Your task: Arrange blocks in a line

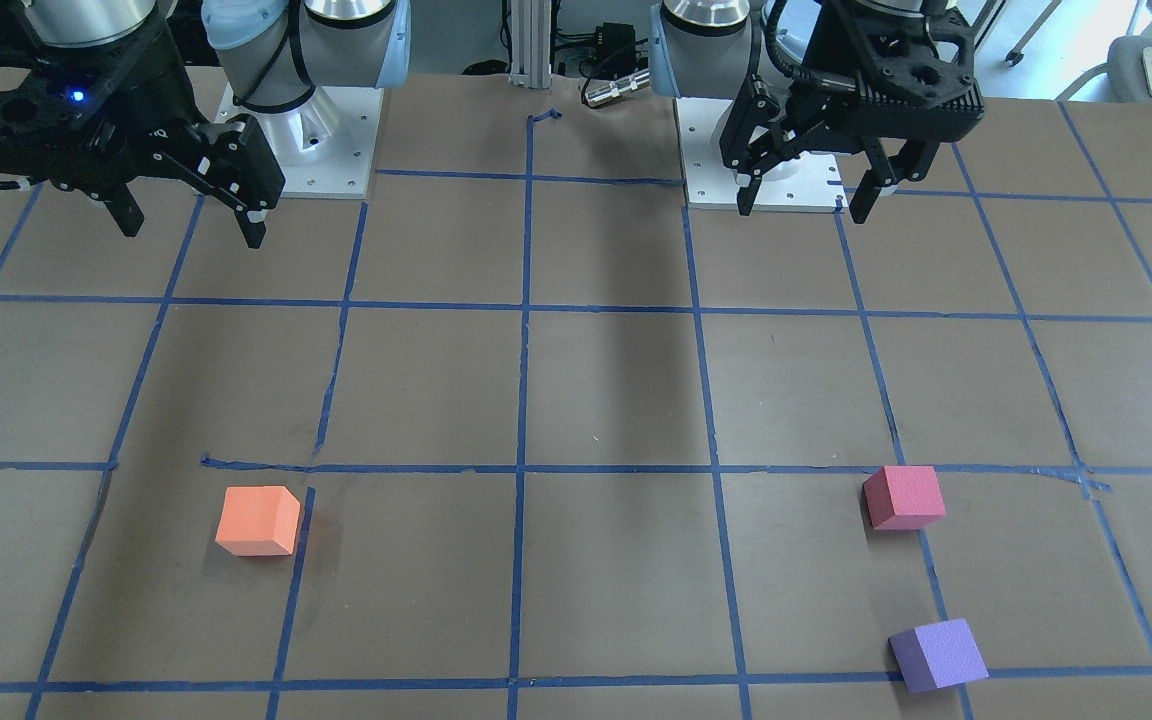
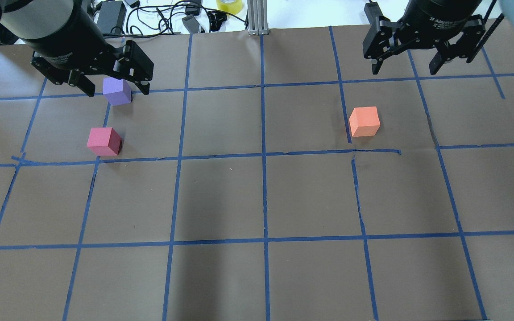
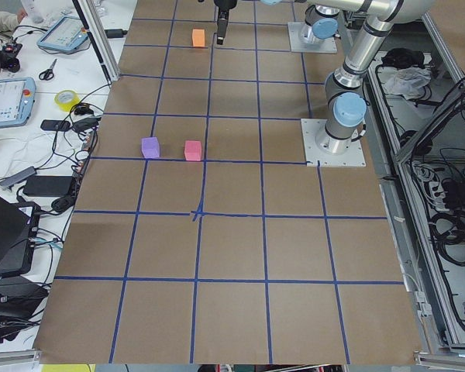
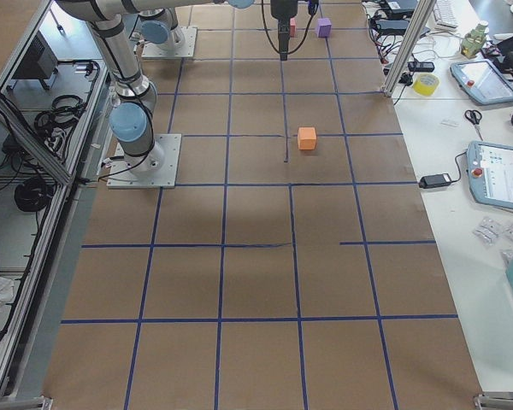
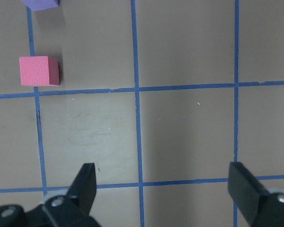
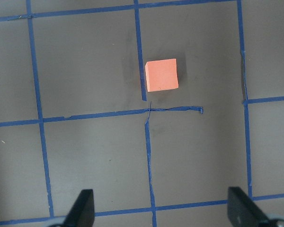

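A brown paper-covered table [image 2: 310, 196] fills the scene, marked into squares by blue tape lines [image 2: 264, 200]; an aluminium post [image 2: 257, 18] stands at its far edge; alongside, a white bench [image 4: 462, 256] carries a yellow tape roll [image 4: 426, 84], scissors [image 4: 473, 120] and a touchscreen pendant [image 4: 499, 175]; light is even, shadows soft.

Brown table [image 2: 221, 196] gridded with blue tape [image 2: 264, 133]; yellow tape roll [image 4: 426, 84] and scissors [image 4: 473, 120] on the side bench [image 4: 440, 141]

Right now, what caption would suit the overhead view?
Both pairs of jaws hang open above a taped table: purple block and red block left, orange block right.
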### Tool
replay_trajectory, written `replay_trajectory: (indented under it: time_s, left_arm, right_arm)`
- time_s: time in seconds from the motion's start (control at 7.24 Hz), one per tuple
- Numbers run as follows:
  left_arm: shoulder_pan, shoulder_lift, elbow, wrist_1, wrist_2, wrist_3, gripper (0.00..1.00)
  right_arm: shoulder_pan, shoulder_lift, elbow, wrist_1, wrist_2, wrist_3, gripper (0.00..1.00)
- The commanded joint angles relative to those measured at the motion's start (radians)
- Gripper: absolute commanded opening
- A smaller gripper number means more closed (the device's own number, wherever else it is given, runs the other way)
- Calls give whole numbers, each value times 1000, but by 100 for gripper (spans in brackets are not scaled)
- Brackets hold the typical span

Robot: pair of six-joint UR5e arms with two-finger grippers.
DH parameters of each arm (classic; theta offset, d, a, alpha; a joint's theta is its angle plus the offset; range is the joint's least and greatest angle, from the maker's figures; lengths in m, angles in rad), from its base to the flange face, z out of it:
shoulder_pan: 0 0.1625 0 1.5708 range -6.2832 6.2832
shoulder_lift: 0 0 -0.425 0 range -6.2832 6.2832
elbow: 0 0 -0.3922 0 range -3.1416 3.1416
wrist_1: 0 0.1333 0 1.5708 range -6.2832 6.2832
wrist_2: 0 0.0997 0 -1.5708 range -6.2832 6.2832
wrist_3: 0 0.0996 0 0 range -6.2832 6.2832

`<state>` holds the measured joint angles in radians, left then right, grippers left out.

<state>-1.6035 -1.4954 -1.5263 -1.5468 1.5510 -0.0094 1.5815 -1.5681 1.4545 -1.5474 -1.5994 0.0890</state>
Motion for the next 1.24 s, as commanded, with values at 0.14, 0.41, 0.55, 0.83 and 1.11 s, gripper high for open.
replay_trajectory:
  time_s: [0.14,0.41,0.55,0.83,1.11]
  left_arm:
    - [-1,-2,0,5,-3,-4,100]
    - [-1,-2,0,4,-2,-4,100]
    - [-1,-5,0,5,-5,-3,100]
    - [0,3,-23,16,-3,-3,100]
    - [-1,0,-31,48,-2,-15,100]
  right_arm:
    - [0,-1,1,1,-2,0,100]
    - [0,0,1,1,1,0,100]
    - [0,-3,1,4,2,0,100]
    - [0,0,4,3,1,0,100]
    - [0,5,10,3,6,0,100]
